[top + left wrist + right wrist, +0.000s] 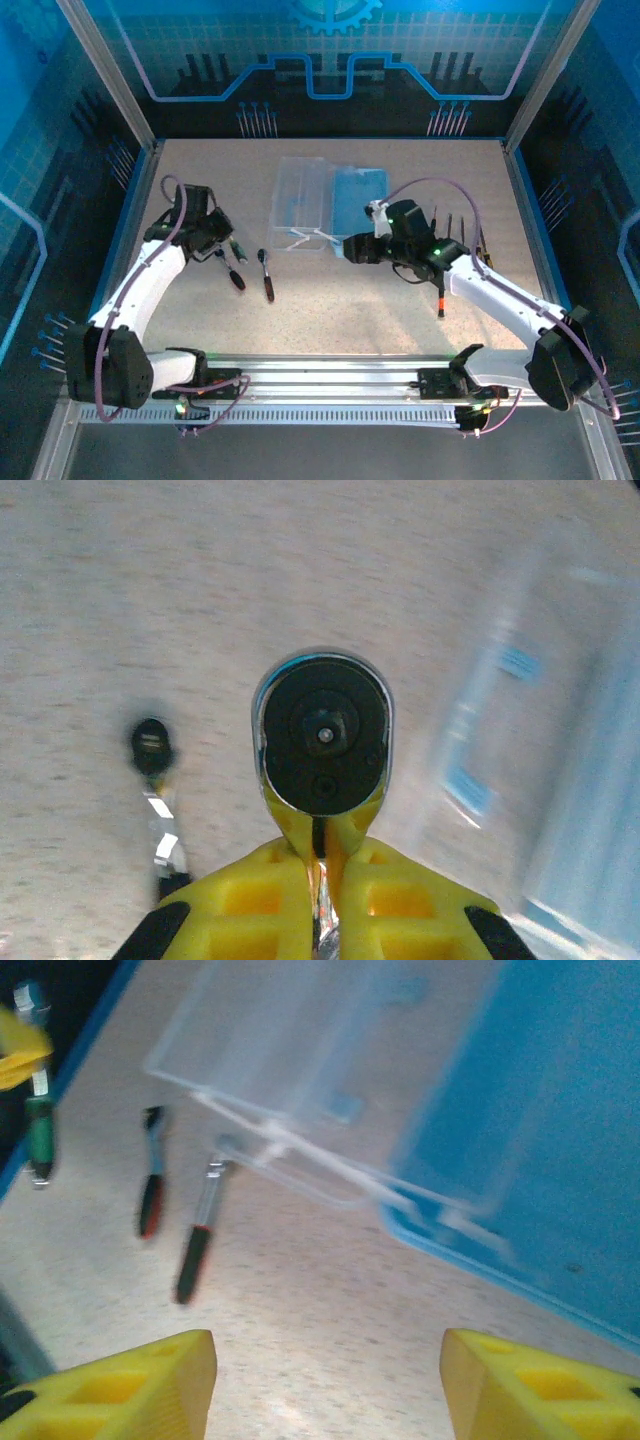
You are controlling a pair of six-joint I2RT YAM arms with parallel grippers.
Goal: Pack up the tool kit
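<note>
The left gripper (320,855), bottom centre of its wrist view, is clamped tight on the neck of a ratchet (325,730) whose round dark head sits mid-frame; a second tool (150,748) lies lower left. The right gripper (325,1385) stands spread with nothing between its yellow fingers (130,1385) at the bottom corners. The tool kit (560,1110) lies above them with its lid thrown back, blue base (520,1200) upper right, clear lid (280,1040) upper centre.

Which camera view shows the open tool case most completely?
The top external view: the whole tool case lies open there, clear lid beside blue base. The right wrist view shows it near but blurred and cut off. The left wrist view catches a blurred part at its right edge.
</note>
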